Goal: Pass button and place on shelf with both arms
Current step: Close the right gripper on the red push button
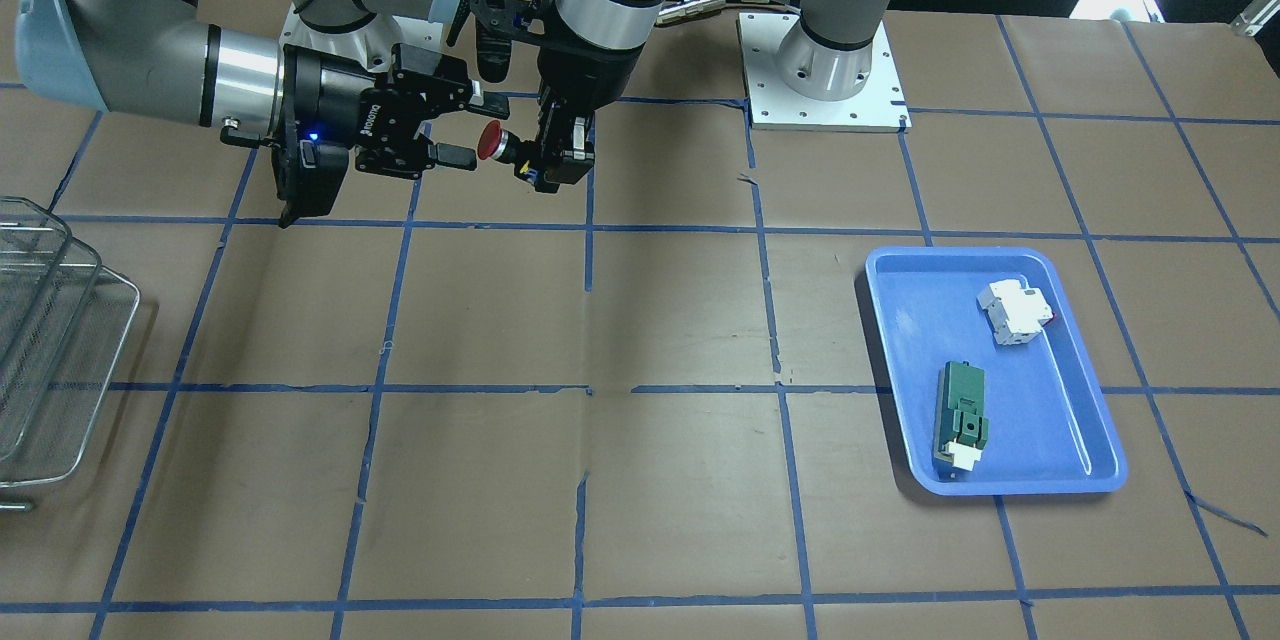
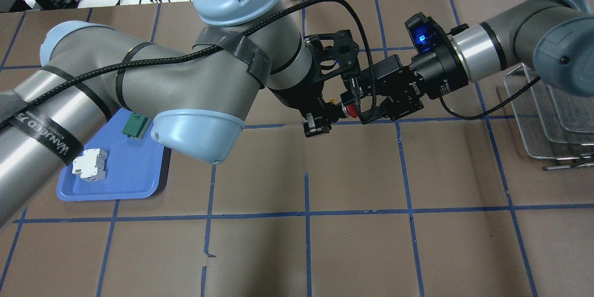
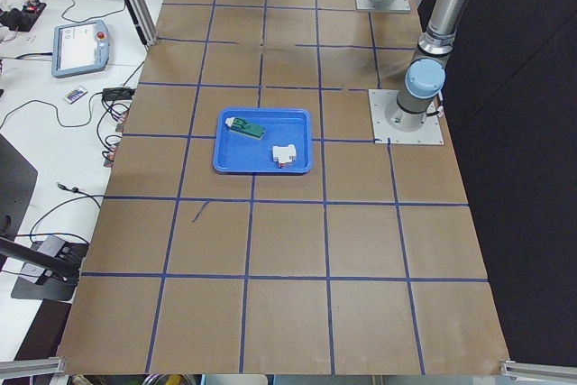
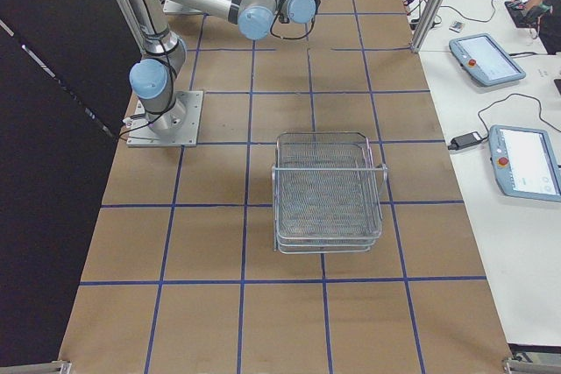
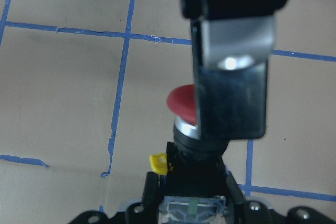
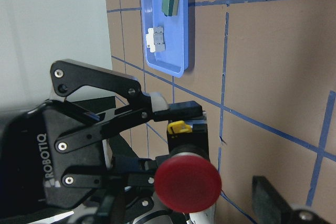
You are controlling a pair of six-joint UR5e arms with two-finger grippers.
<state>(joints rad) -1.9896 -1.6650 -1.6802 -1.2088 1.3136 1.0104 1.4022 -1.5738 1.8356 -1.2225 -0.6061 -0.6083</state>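
The button [image 1: 492,141], with red cap and black body, is held in the air over the table's robot side. My left gripper [image 1: 553,163] hangs down and is shut on the button's rear body, with the cap pointing at the right gripper. It also shows in the overhead view [image 2: 320,119], with the red cap [image 2: 350,110] beside it. My right gripper [image 1: 483,130] lies level and open, its jaws on either side of the cap. In the right wrist view the cap [image 6: 187,183] faces the camera. The wire shelf [image 1: 50,350] stands at the table's end on my right, also in the overhead view [image 2: 552,116].
A blue tray [image 1: 1045,410] on my left side holds a white breaker [image 1: 1015,311] and a green block [image 1: 962,407]. The brown table [image 1: 640,480] has a blue tape grid. The arms' base plates [image 1: 822,70] are at the robot's edge.
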